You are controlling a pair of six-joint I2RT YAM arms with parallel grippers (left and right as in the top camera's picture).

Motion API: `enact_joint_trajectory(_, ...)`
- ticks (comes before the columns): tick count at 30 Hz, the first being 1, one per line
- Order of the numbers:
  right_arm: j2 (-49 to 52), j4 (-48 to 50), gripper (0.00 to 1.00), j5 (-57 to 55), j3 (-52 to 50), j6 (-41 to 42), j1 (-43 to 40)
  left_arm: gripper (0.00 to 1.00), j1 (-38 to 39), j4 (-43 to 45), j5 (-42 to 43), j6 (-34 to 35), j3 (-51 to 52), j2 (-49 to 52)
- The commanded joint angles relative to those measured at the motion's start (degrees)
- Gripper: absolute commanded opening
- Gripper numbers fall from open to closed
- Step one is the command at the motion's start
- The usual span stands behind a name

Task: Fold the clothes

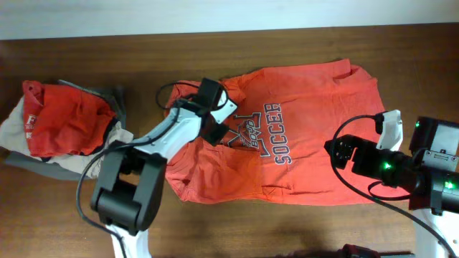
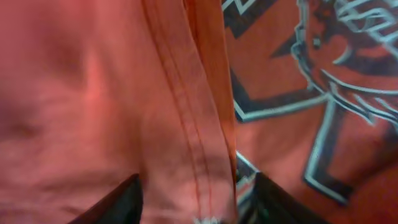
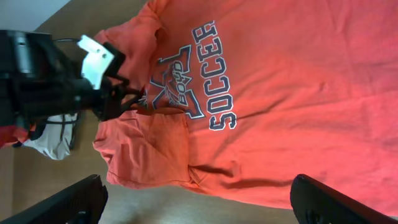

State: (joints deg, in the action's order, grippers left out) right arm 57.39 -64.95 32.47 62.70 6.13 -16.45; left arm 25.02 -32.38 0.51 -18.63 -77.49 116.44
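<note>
One dark wooden table (image 1: 287, 43) fills your view, with a pale strip (image 1: 143, 14) beyond its far edge. The orange-red T-shirt (image 1: 315, 136) lies spread print-up at centre and right. A heap of other clothes (image 1: 64, 118), red over grey and beige, sits at the left end. Your left gripper (image 2: 199, 199) straddles a hemmed fold beside the print, and you cannot tell whether it pinches. Your right gripper (image 3: 196, 186) hangs spread wide above the shirt's right side.
</note>
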Motion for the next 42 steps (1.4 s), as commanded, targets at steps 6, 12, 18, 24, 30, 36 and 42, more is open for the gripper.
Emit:
enact_joint_trajectory(6, 0.00, -1.11, 0.99, -0.55, -0.13, 0.33, 0.42, 0.05, -0.15, 0.52, -8.17, -1.20, 0.42, 0.98)
enact_joint_trajectory(12, 0.00, -2.34, 0.99, -4.13, -0.13, 0.33, 0.42, 0.00, -0.13, -5.99, -13.86, 1.49, -1.70, -2.12)
enact_joint_trajectory(18, 0.00, -2.29, 0.99, -4.28, -0.13, 0.33, 0.42, 0.00, -0.13, -10.34, -13.86, 2.73, -2.43, -8.20)
enact_joint_trajectory(24, 0.00, -2.32, 0.99, -4.33, -0.13, 0.33, 0.42, 0.00, -0.20, -14.43, -15.98, 2.73, -2.43, -8.59)
enact_joint_trajectory(30, 0.00, -2.29, 0.99, -4.74, -0.13, 0.31, 0.42, 0.01, -0.20, -18.43, -20.46, 2.75, -2.43, -8.59)
enact_joint_trajectory(36, 0.00, -2.21, 0.99, -4.87, -0.13, 0.28, 0.42, 0.18, -0.20, -19.15, -22.71, 2.93, -2.43, -8.59)
enact_joint_trajectory(42, 0.74, -0.61, 0.99, -6.23, -0.13, 0.15, 0.42, 0.13, -0.42, -19.47, -24.46, 4.33, -2.43, -8.59)
